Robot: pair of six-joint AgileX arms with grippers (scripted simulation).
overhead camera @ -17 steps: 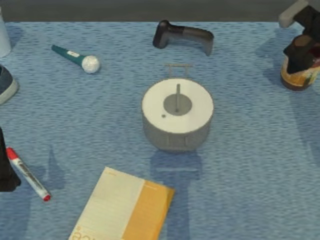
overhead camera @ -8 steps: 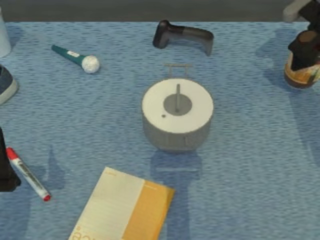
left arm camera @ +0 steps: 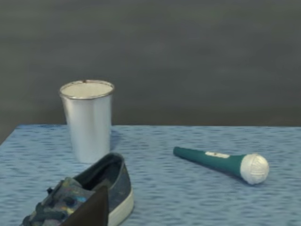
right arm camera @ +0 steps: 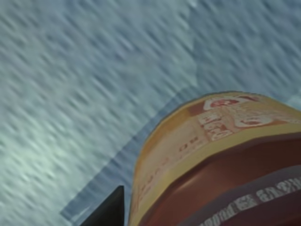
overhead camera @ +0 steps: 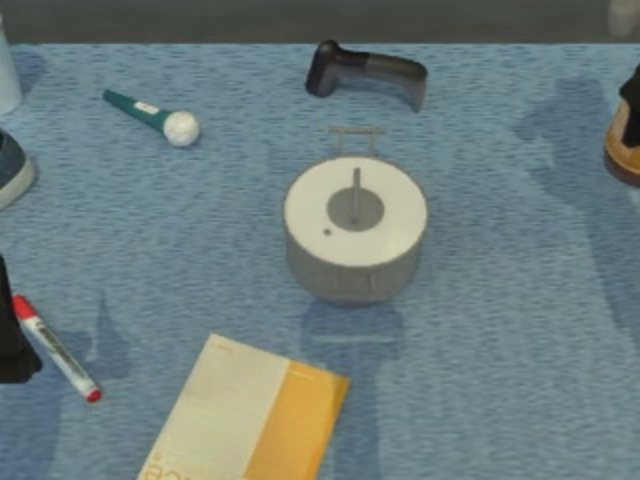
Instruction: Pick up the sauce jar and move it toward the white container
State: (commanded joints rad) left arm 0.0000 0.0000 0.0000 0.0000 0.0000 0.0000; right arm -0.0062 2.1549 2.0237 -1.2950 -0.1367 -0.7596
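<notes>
At the table's right edge the right gripper (overhead camera: 632,100) appears to hold the sauce jar (overhead camera: 622,150) raised, its finger spread hidden, so it should carry the jar level and slowly toward the white container (overhead camera: 355,228) at centre; the left arm sits parked at the left edge.

Open tabletop (overhead camera: 500,300) between sauce jar (overhead camera: 624,150) at right edge and white container (overhead camera: 355,230); scanner (overhead camera: 368,75) lies beyond, book (overhead camera: 250,415) nearer front.
</notes>
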